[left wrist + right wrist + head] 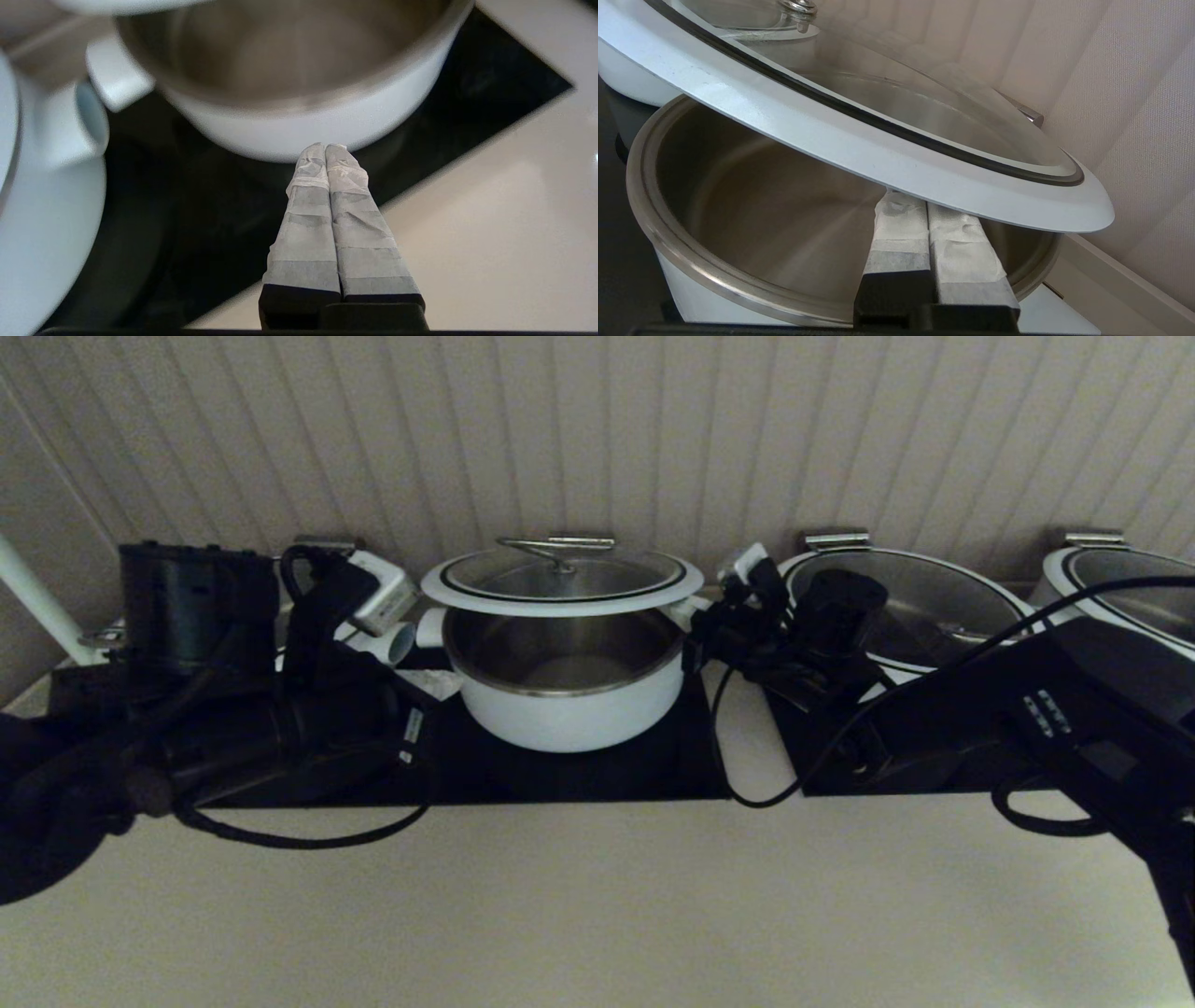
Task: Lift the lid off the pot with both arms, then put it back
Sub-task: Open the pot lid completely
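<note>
White-rimmed glass lid (562,581) raised, tilted, above open white pot (569,695) on black cooktop.

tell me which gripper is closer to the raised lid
Right. The right gripper has its shut fingertips up against the underside of the lid rim. The left gripper, also shut, sits lower, beside the pot wall.

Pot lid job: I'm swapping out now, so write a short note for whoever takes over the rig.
Left gripper: fingers shut together, empty, low beside the white pot on the robot's left.
Right gripper: fingers shut together, tips under the rim of the glass lid on the robot's right, propping it rather than pinching it.
Lid is raised above the pot, whose empty steel inside shows. Pot sits on the black cooktop.
Done: lid lifted.
Left: lower it back onto the pot, withdraw both arms.
</note>
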Motion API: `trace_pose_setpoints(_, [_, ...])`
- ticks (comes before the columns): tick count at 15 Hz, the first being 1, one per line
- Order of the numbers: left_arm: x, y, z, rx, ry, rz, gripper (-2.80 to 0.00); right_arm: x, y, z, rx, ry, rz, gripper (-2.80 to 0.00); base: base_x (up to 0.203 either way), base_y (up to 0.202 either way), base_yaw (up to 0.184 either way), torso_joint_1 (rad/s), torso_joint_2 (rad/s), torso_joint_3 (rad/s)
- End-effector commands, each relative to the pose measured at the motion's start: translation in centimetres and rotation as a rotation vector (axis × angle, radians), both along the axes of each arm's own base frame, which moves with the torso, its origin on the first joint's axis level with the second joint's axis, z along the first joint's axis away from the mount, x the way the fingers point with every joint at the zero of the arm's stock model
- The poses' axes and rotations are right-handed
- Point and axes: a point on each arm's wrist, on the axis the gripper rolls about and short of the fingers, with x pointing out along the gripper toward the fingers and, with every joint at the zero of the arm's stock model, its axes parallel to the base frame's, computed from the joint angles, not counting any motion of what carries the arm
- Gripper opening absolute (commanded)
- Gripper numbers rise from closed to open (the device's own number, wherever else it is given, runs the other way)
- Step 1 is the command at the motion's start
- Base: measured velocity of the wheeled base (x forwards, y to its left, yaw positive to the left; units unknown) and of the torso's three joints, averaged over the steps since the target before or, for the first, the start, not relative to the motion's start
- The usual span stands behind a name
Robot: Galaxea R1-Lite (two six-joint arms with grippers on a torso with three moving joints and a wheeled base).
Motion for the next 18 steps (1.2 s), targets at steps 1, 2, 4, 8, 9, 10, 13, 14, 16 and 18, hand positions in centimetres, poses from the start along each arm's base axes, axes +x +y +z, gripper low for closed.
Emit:
trace_pose_setpoints(1, [2.1, -1.1, -1.9, 0.002, 0.001, -0.006, -2.80, -0.2, 0.0, 0.3, 0.003, -0.013, 0.005, -2.80, 0.000, 0.000, 0.000, 0.000, 0.00, 0.000])
trace_pose_setpoints(2, [2.5, -1.3, -2.1, -0.003, -0.010, -0.005, -2.80, -0.2, 0.0, 0.3, 0.003, -0.013, 0.004, -2.80, 0.000, 0.000, 0.000, 0.000, 0.00, 0.000])
trace_pose_setpoints(4, [3.2, -1.6, -2.3, -0.017, -0.044, -0.004, -2.80, -0.1, 0.0, 0.3, 0.004, -0.014, 0.003, -2.80, 0.000, 0.000, 0.000, 0.000, 0.00, 0.000])
trace_pose_setpoints(8, [4.3, -2.0, -2.3, -0.041, -0.111, 0.000, -2.80, -0.2, 0.0, 0.3, 0.004, -0.017, 0.003, -2.80, 0.000, 0.000, 0.000, 0.000, 0.00, 0.000])
trace_pose_setpoints(9, [4.5, -2.1, -2.2, -0.047, -0.129, 0.001, -2.80, -0.2, 0.0, 0.3, 0.003, -0.019, 0.003, -2.80, 0.000, 0.000, 0.000, 0.000, 0.00, 0.000])
trace_pose_setpoints(10, [4.6, -2.1, -2.0, -0.052, -0.140, 0.000, -2.80, -0.2, -0.1, 0.4, 0.003, -0.020, 0.004, -2.80, 0.000, 0.000, 0.000, 0.000, 0.00, 0.000])
trace_pose_setpoints(13, [5.2, -2.4, -1.6, -0.061, -0.161, 0.000, -2.80, -0.6, -0.2, 0.4, 0.002, -0.017, 0.006, -2.80, 0.000, 0.000, 0.000, 0.000, 0.00, 0.000])
trace_pose_setpoints(14, [5.3, -2.4, -1.5, -0.063, -0.165, 0.001, -2.80, -0.8, -0.2, 0.2, -0.004, -0.008, 0.006, -2.80, 0.000, 0.000, 0.000, 0.000, 0.00, 0.000])
trace_pose_setpoints(16, [5.4, -2.5, -1.3, -0.062, -0.170, -0.001, -2.80, -1.4, -0.6, -0.3, -0.011, 0.005, 0.005, -2.80, 0.000, 0.000, 0.000, 0.000, 0.00, 0.000])
trace_pose_setpoints(18, [5.4, -2.5, -1.4, -0.060, -0.170, -0.001, -2.80, -2.6, -1.1, -0.9, -0.027, 0.039, 0.007, -2.80, 0.000, 0.000, 0.000, 0.000, 0.00, 0.000])
